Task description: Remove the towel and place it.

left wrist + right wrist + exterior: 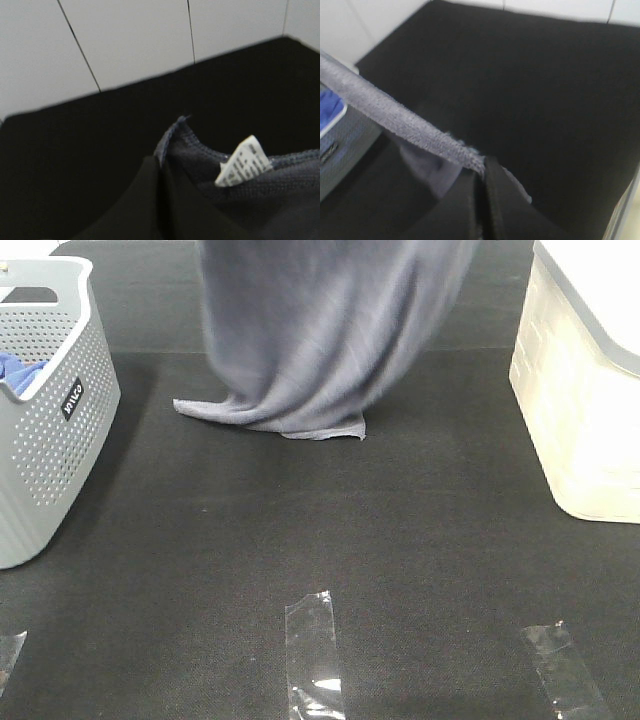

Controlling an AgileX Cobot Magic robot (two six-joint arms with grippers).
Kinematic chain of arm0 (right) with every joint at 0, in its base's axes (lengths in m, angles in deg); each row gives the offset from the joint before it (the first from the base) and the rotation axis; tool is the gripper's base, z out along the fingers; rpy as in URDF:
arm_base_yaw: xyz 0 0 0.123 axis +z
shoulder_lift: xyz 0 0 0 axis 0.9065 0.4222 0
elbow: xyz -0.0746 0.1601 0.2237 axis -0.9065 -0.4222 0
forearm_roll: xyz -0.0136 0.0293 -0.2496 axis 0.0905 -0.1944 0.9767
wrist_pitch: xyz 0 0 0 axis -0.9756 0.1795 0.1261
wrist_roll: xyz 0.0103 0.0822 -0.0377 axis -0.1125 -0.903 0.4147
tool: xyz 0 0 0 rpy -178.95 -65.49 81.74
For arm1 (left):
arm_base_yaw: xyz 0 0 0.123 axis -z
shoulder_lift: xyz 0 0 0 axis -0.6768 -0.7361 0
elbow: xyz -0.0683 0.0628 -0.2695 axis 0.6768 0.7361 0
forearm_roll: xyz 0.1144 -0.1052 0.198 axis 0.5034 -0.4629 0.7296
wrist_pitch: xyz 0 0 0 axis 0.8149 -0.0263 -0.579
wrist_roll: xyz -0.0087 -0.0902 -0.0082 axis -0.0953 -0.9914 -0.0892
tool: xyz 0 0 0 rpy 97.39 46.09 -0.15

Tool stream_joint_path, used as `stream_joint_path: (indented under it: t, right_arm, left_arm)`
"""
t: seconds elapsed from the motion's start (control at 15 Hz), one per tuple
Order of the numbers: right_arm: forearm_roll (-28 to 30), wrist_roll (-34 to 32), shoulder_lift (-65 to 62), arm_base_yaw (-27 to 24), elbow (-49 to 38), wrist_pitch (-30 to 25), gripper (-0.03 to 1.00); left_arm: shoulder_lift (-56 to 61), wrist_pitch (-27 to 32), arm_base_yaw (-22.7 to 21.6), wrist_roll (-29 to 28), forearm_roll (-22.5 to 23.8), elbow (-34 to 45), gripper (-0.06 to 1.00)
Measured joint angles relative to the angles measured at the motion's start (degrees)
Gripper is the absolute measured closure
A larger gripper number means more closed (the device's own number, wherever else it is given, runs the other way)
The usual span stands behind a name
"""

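left gripper clamped on a hemmed corner of the large slate-grey microfibre towel, right gripper pinching its edge, towel hanging at upper centre of the exterior view, lower hem touching the black mat, grey perforated plastic basket at left edge

The left tool is matte black: two smooth, broad fingers tapering to a narrow tip, a thin dark seam between them. The right tool looks the same.
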Motion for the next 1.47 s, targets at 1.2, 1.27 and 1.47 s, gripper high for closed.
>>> stream_joint_path:
  t: [1.2,1.27,1.47]
  right_arm:
    - [0.1,-7.2,-6.2,0.1,-35.7,-2.6,0.97]
    - [-0.1,-7.0,-5.2,0.2,-35.7,4.6,0.97]
    - [-0.2,-5.8,-2.0,0.3,-35.7,26.8,0.97]
  left_arm:
    - [6.1,12.4,-0.2,7.5,-13.8,31.7,0.94]
    - [5.2,5.6,-0.2,7.4,-10.5,31.8,0.94]
    - [2.9,-21.5,-1.8,4.4,-2.5,31.9,0.94]
